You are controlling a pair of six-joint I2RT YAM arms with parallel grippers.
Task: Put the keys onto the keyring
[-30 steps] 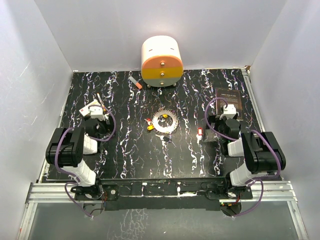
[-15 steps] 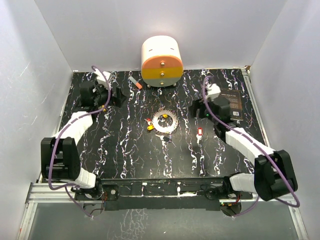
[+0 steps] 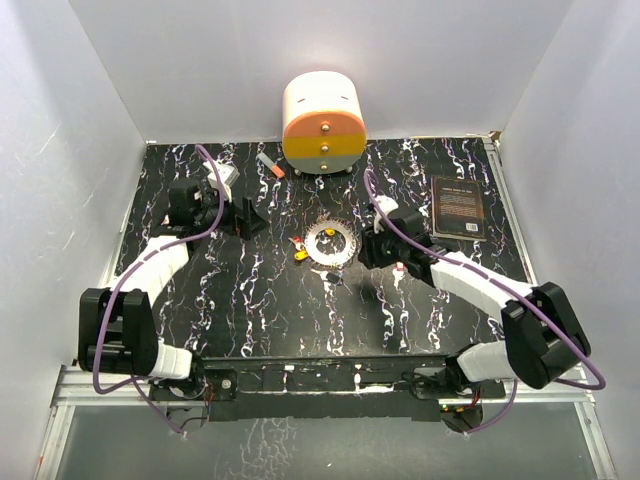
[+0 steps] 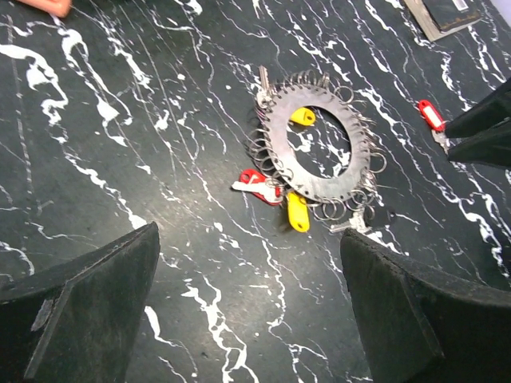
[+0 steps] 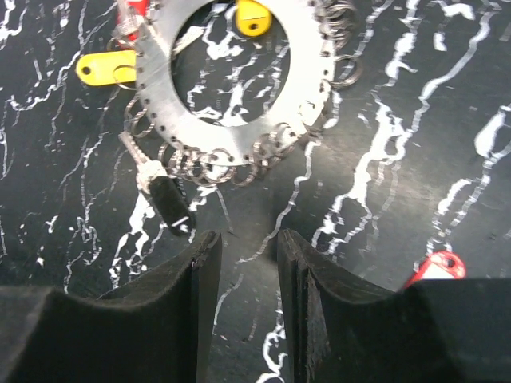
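Note:
The keyring (image 3: 330, 243) lies flat mid-table, a silver toothed ring (image 4: 275, 148) hung with many small wire loops. A red key (image 4: 254, 183) and a yellow key (image 4: 297, 214) lie at its left edge. Another yellow key (image 5: 254, 16) sits inside its hole. A separate red key (image 4: 431, 116) lies to its right, beside my right arm. My left gripper (image 3: 245, 215) hovers left of the ring, jaws wide open and empty (image 4: 249, 239). My right gripper (image 3: 370, 250) is just right of the ring, with a narrow gap and nothing in it (image 5: 249, 243).
A cream-and-orange drawer unit (image 3: 323, 123) stands at the back centre, with an orange-tipped marker (image 3: 270, 165) to its left. A dark booklet (image 3: 459, 207) lies at the back right. A black fob (image 5: 169, 203) hangs off the ring's near side.
Both arms swung out from their folded pose and came in toward the ring from either side. The right jaws have narrowed from wide open. The keys and ring have not moved.

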